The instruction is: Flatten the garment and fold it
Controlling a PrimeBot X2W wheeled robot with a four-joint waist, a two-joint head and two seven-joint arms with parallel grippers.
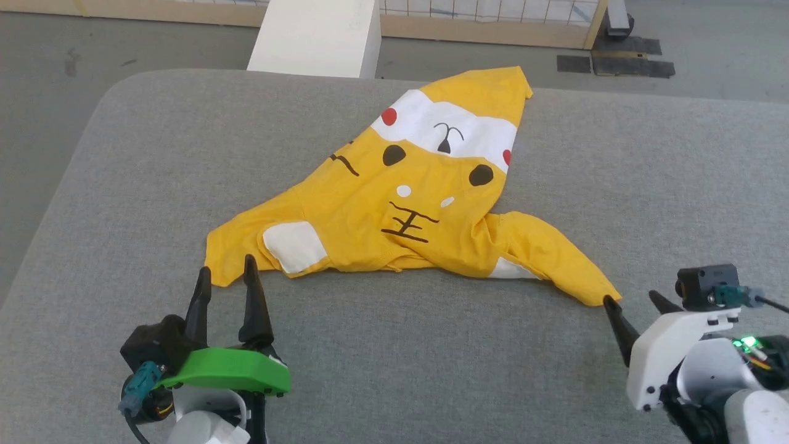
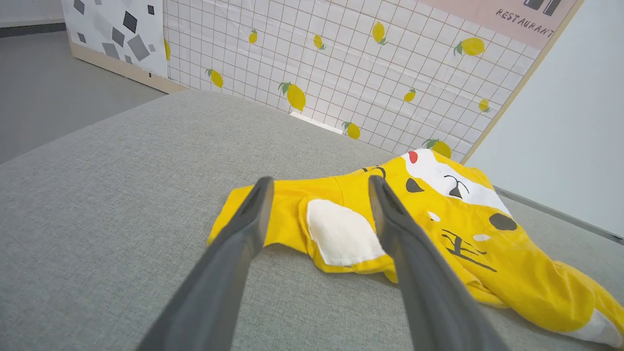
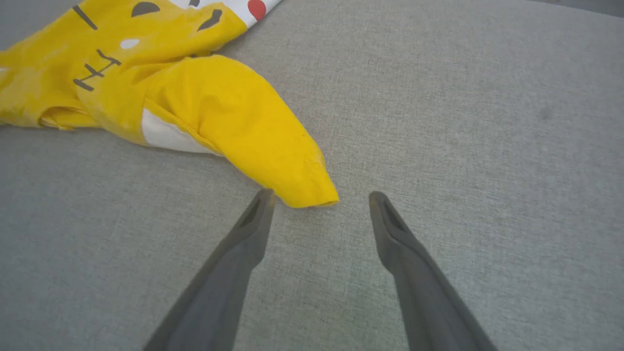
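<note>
The garment (image 1: 425,185), a bright yellow T-shirt with white patches, red dots and black stripes, lies crumpled and partly spread on the grey padded table (image 1: 123,185). My left gripper (image 1: 225,270) stands open just in front of the shirt's near-left sleeve edge, its fingers (image 2: 253,214) framing that sleeve (image 2: 287,209) and a white patch (image 2: 341,234). At the lower right, my right gripper (image 1: 632,299) is open too, with the tip of the right sleeve (image 3: 297,180) lying just ahead of its left finger (image 3: 253,224). Neither gripper holds cloth.
A white block (image 1: 317,37) stands past the table's far edge, in front of a low wooden frame (image 1: 481,28). A lemon-patterned panel (image 2: 341,63) rises behind the table in the left wrist view. Grey floor (image 1: 49,74) surrounds the table.
</note>
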